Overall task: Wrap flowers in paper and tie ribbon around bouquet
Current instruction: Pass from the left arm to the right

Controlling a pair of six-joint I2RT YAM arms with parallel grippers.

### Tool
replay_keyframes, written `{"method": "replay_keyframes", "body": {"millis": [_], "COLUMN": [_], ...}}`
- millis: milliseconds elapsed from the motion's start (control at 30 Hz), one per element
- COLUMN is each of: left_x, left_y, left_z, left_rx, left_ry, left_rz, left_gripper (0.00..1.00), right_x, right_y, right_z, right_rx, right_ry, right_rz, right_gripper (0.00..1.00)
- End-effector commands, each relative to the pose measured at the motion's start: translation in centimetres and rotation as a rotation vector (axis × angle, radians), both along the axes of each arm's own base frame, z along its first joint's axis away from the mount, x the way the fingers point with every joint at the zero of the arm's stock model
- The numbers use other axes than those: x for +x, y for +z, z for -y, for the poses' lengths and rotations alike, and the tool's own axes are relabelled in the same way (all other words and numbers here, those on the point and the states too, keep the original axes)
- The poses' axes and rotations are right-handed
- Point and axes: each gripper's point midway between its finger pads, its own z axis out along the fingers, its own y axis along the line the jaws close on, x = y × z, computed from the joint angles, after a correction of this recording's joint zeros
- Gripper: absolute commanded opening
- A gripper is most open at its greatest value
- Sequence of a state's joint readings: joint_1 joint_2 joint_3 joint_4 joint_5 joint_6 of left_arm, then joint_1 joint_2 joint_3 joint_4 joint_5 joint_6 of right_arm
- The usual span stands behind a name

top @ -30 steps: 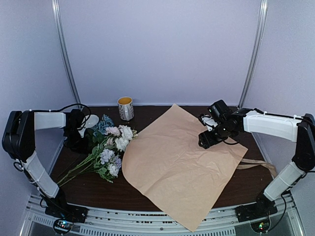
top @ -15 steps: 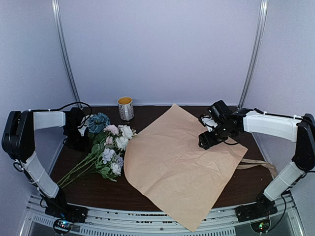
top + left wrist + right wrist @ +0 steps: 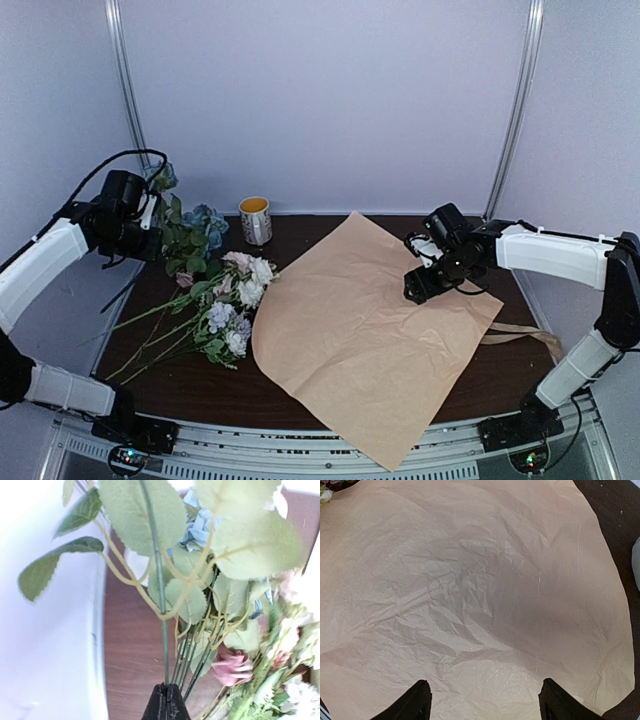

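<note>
- Pinched fully together in the left gripper (image 3: 166, 702): a few thin green stems of the flowers (image 3: 192, 600), held up at the far left, with leaves and a blue bloom hanging clear of the table (image 3: 200, 395).
- Lying flat just left of the paper (image 3: 370, 320): the rest of the bunch (image 3: 232, 300), with blooms at or very near the sheet's left edge and stems trailing toward the near left.
- Hovering over the far right part of the paper, tan face up: the right gripper (image 3: 418, 287), jaws wide apart, nothing between them.
- Carry the lifted stems rightward and lay them on the sheet, blooms toward a far corner and stems toward the middle.
- Move slowly, with such thin stems apt to pivot or slip in a narrow pinch.
- Travel high enough to clear the lying bunch, given the risk of tangled leaves dragging it along.
- Press the right gripper down on the paper during the lay-down, to stop the light sheet from sliding or curling.
- Fetch the rest of the bunch afterwards, gripping low on the stems rather than on the blooms.
- Leave the ribbon (image 3: 525, 333), peeking out beyond the paper's right edge, for last.
</note>
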State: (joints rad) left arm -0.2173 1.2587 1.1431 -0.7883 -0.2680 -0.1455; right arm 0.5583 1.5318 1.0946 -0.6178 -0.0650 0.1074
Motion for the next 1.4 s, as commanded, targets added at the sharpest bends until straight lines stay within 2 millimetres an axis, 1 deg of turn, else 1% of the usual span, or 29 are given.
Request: {"method": "replay_keyframes", "body": {"millis": [0,167,233,300,333,400,433,533,600,633,667,733,767,800,833,933,1033,1133,1167,1200,1233,1300,1333,1367], "left_x": [-0.7,-1.9,-2.1,-2.3,-2.5,-2.6,-2.6,-2.1,-2.0,-2.1,-2.0,-1.8,-1.6,-1.4,-1.2,-0.8,-0.9,-1.4,-1.6,-1.6,-1.6,-2.1,-2.3,-2.5], "left_y": [7.6,12.6,14.8,16.9,18.0,19.2,19.7,20.1,20.8,21.2,21.5,21.5,21.6,20.9,20.7,19.6,18.8,18.3,18.3,17.8,17.5,17.5,17.5,17.5], "left_z": [-0.7,0.6,1.7,3.4,4.5,7.2,8.8,13.6,16.7,18.2,19.6,21.9,23.1,24.2,25.1,27.5,29.7,31.1,31.5,31.7,31.9,32.4,32.5,32.7], "left_rx": [0.006,-0.090,-0.162,-0.277,-0.345,-0.475,-0.536,-0.675,-0.743,-0.780,-0.809,-0.847,-0.869,-0.884,-0.902,-0.941,-0.978,-0.999,-1.000,-0.992,-0.994,-1.014,-1.021,-1.024], "left_ry": [0.020,-0.029,-0.066,-0.114,-0.148,-0.231,-0.274,-0.374,-0.441,-0.479,-0.512,-0.558,-0.582,-0.596,-0.612,-0.639,-0.682,-0.706,-0.722,-0.719,-0.720,-0.754,-0.762,-0.767], "left_rz": [0.237,0.380,0.453,0.545,0.597,0.669,0.695,0.712,0.731,0.741,0.750,0.754,0.757,0.736,0.734,0.710,0.684,0.675,0.675,0.659,0.648,0.640,0.635,0.630], "left_gripper": [0.00,0.00,0.00,0.00,0.00,0.00,0.00,0.00,0.00,0.00,0.00,0.00,0.00,0.00,0.00,0.00,0.00,0.00,0.00,0.00,0.00,0.00,0.00,0.00], "right_x": [0.1,-0.2,-0.6,-1.1,-1.5,-2.5,-3.5,-5.9,-7.4,-8.2,-9.0,-9.5,-9.4,-9.1,-8.7,-7.5,-7.2,-7.0,-7.0,-6.7,-6.3,-5.6,-5.5,-5.4], "right_y": [2.6,4.6,5.8,7.4,8.4,10.9,12.3,16.9,19.6,20.8,21.7,23.2,23.5,23.5,23.4,21.9,20.2,19.1,19.1,18.9,18.7,18.2,18.0,17.5], "right_z": [-0.5,-1.7,-2.8,-4.2,-5.1,-7.6,-9.3,-14.2,-17.0,-18.6,-19.6,-21.5,-22.1,-22.5,-22.9,-23.8,-25.0,-25.6,-25.7,-25.6,-25.3,-25.1,-25.2,-25.3], "right_rx": [0.059,0.132,0.190,0.250,0.285,0.377,0.440,0.651,0.773,0.830,0.874,0.958,0.987,1.004,1.011,0.987,0.968,0.962,0.969,0.966,0.957,0.934,0.925,0.915], "right_ry": [0.011,0.050,0.085,0.131,0.159,0.229,0.286,0.426,0.494,0.538,0.566,0.588,0.580,0.564,0.546,0.499,0.510,0.513,0.517,0.503,0.480,0.448,0.446,0.445], "right_rz": [0.052,0.088,0.114,0.146,0.163,0.206,0.220,0.265,0.279,0.284,0.272,0.260,0.241,0.223,0.209,0.173,0.135,0.109,0.107,0.109,0.124,0.138,0.133,0.120], "right_gripper": [0.76,0.75,0.74,0.74,0.73,0.72,0.72,0.72,0.72,0.73,0.74,0.77,0.78,0.78,0.79,0.81,0.81,0.80,0.79,0.77,0.75,0.69,0.63,0.52]}}
